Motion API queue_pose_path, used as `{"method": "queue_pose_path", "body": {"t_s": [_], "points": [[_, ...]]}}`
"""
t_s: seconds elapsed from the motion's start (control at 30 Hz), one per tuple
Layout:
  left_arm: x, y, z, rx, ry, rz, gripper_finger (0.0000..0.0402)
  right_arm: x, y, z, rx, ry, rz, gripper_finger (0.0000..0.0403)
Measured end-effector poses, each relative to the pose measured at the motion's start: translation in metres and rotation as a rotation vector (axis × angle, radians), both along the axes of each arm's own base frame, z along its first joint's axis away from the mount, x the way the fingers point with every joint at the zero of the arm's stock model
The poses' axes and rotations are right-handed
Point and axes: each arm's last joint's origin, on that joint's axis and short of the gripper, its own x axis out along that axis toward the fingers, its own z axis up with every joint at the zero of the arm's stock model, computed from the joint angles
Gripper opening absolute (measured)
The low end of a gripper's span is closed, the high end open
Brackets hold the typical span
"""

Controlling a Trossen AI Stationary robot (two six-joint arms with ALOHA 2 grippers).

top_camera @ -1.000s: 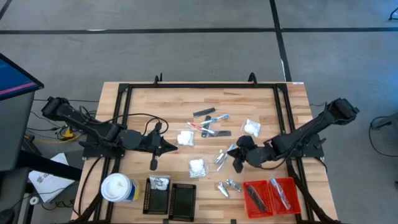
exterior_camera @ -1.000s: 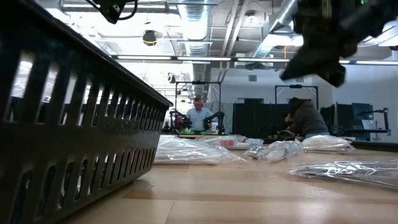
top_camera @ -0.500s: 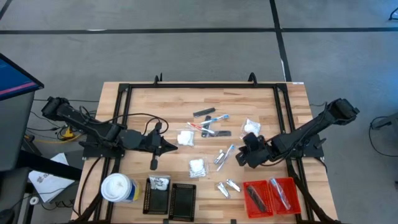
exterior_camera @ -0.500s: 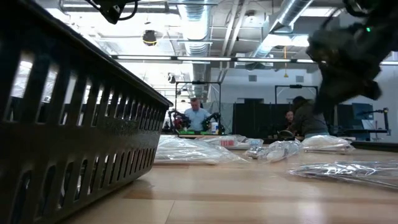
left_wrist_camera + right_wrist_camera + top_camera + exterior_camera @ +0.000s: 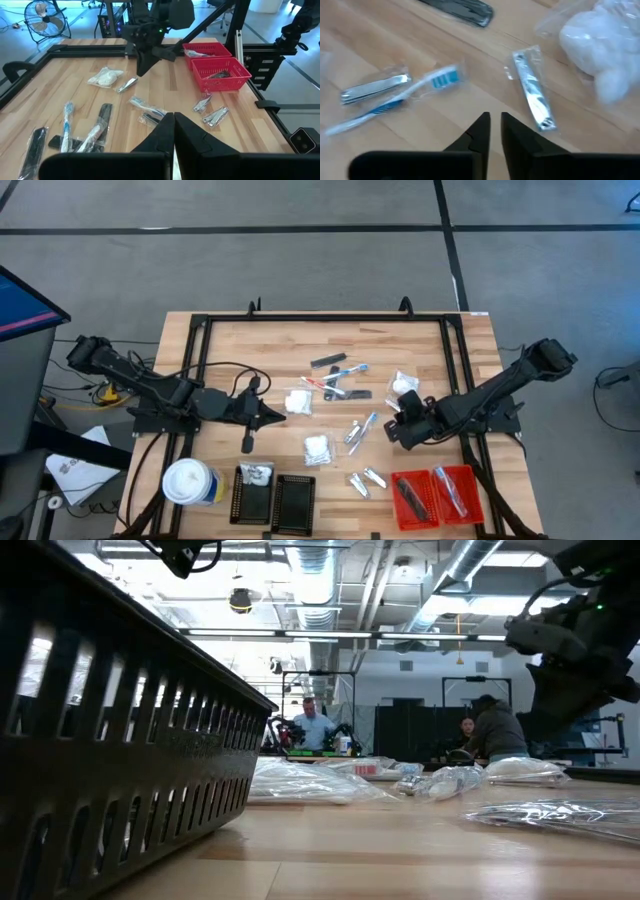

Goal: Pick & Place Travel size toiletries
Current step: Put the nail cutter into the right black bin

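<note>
The right gripper (image 5: 392,430) hovers, fingers slightly parted and empty, above a wrapped toothbrush (image 5: 395,97) and nail clipper (image 5: 532,90) on the tabletop (image 5: 400,350) (left gripper (image 5: 283,418) pressed together, idle).

The table (image 5: 330,345) was pale, smooth wood; the nail clipper (image 5: 533,92) was shiny metal in clear glossy plastic; the red trays (image 5: 220,70) were ribbed plastic; the toothbrush (image 5: 415,92) was white plastic
</note>
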Motion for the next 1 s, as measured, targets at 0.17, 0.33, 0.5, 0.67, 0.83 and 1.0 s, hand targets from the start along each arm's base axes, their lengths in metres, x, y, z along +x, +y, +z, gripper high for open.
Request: {"method": "queue_pose_path", "body": {"t_s": [0.17, 0.33, 0.5, 0.67, 0.83, 1.0], "points": [[0.002, -0.001, -0.002, 0.004, 0.008, 0.002, 0.0001, -0.003, -0.002, -0.002, -0.013, 0.024, -0.013, 0.0106], [0.009, 0.002, -0.008, 0.011, 0.027, 0.028, 0.0001, -0.005, -0.004, -0.003, -0.031, 0.048, -0.017, 0.0166], [0.017, 0.006, -0.015, 0.019, 0.052, 0.058, 0.0001, -0.008, -0.008, -0.003, -0.05, 0.085, -0.031, 0.0204], [0.018, 0.007, -0.015, 0.019, 0.05, 0.067, 0.0001, -0.006, -0.011, -0.004, -0.057, 0.09, -0.035, 0.021], [0.019, 0.007, -0.015, 0.016, 0.042, 0.065, 0.0001, -0.001, -0.009, -0.015, -0.055, 0.147, -0.025, 0.0198], [0.019, 0.007, -0.014, 0.014, 0.04, 0.064, 0.0001, 0.005, -0.008, -0.034, -0.075, 0.241, -0.014, 0.0181]]}}
